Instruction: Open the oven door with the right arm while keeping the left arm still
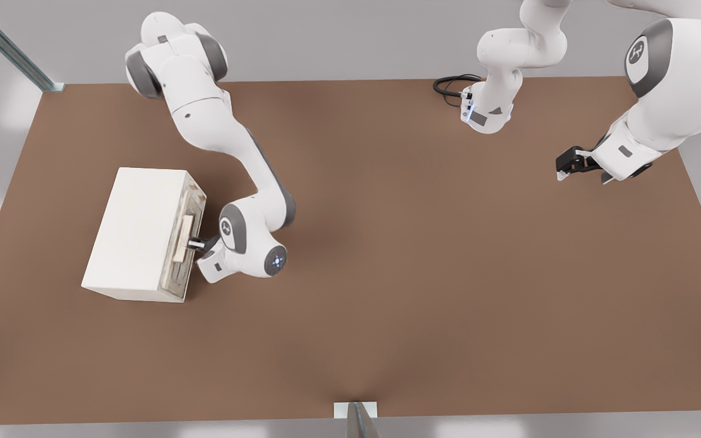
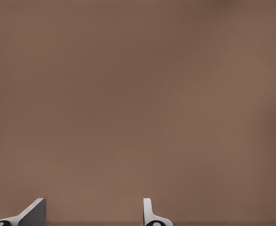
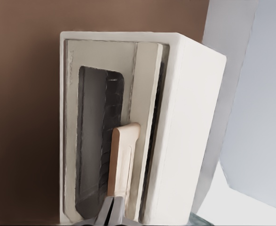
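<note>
In the front view you had one oven (image 1: pixel 137 234) on the brown surface (image 1: pixel 423 274), toward the front view's left, and two white arms. Your right arm (image 1: pixel 216 134) reached down to the oven door (image 1: pixel 187 240), the face turned toward the front view's right. Its jaws (image 1: pixel 194 244) sat right at the one pale handle (image 1: pixel 184 237), with the door panel directly ahead of them and the oven body beyond. The fingers were mostly hidden between wrist and handle, so their grip was hard to read there. A single black cable (image 1: pixel 451 85) lay far from the jaws at the surface's back edge.

In the left wrist view you saw only bare surface (image 2: pixel 138 103).

In the right wrist view you had one door (image 3: pixel 105 127) with one dark window (image 3: pixel 100 141), set in the oven's (image 3: pixel 185 132) front face. The jaws (image 3: pixel 110 217) were clamped on the near end of the handle (image 3: pixel 122 160), which ran straight away from them; the fingertips were in view at the frame edge.
</note>
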You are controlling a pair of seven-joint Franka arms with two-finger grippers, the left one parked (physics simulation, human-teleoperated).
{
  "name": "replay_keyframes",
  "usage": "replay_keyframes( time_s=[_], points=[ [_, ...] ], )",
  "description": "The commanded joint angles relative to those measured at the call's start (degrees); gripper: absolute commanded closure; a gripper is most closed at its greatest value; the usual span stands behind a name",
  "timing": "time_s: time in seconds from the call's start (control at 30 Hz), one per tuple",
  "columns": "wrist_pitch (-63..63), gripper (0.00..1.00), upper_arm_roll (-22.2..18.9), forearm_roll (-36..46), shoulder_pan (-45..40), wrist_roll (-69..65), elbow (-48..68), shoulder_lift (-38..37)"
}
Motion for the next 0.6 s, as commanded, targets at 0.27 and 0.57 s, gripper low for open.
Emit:
replay_keyframes(
  time_s=[0.27, 0.57],
  points=[
    [6.0, 0.0, -7.1, 45.0, -20.1, -26.0, 1.4, -22.7],
    [7.0, 0.0, -6.7, 36.2, -20.1, -33.6, 2.1, -25.4]
  ],
)
